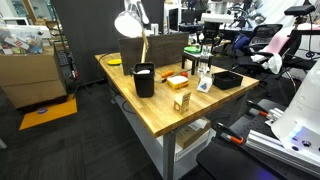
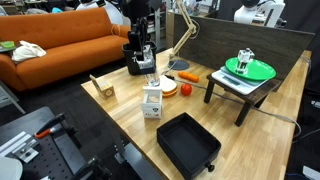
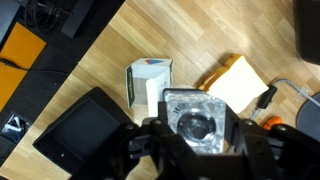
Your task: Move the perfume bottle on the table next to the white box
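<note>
My gripper (image 3: 197, 135) is shut on the perfume bottle (image 3: 197, 118), a clear glass bottle seen from above between the fingers. The white box (image 3: 150, 82) with a bluish mark stands on the wooden table just beyond the bottle. In an exterior view the gripper (image 2: 145, 68) hangs directly above and slightly behind the white box (image 2: 152, 100), with the bottle held off the table. In an exterior view the gripper (image 1: 205, 58) is over the white box (image 1: 205, 85); the bottle is visible between its fingers there.
A black tray (image 2: 188, 145) lies near the white box, also in the wrist view (image 3: 80, 135). A black cup (image 1: 144, 80), a toy sandwich (image 1: 176, 80) and a yellow carton (image 1: 182, 102) stand nearby. A lamp (image 1: 130, 22) and a small stand with a green plate (image 2: 250, 68) are on the table.
</note>
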You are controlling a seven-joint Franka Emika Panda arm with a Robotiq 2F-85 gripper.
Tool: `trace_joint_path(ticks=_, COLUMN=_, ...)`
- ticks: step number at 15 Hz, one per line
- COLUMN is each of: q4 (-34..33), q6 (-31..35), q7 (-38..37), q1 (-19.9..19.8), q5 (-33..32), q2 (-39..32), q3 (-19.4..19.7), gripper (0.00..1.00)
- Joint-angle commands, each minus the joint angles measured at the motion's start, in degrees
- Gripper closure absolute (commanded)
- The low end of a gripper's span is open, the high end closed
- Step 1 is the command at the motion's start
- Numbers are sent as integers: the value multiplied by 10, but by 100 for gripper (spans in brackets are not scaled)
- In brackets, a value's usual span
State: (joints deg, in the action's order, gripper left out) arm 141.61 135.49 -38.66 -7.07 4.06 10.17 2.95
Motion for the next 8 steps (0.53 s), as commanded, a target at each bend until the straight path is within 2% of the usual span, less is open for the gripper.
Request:
trace_joint_path(ticks=1, q4=-6, q6=-3, q7=-15, q1=-7, q5=-17, q2=21, q3=-4, gripper=73)
trace_joint_path(ticks=8, q4=-11, q6=-9, q7=-49, q1=-28, q5=-54, q2=62, q3=-11, gripper=73)
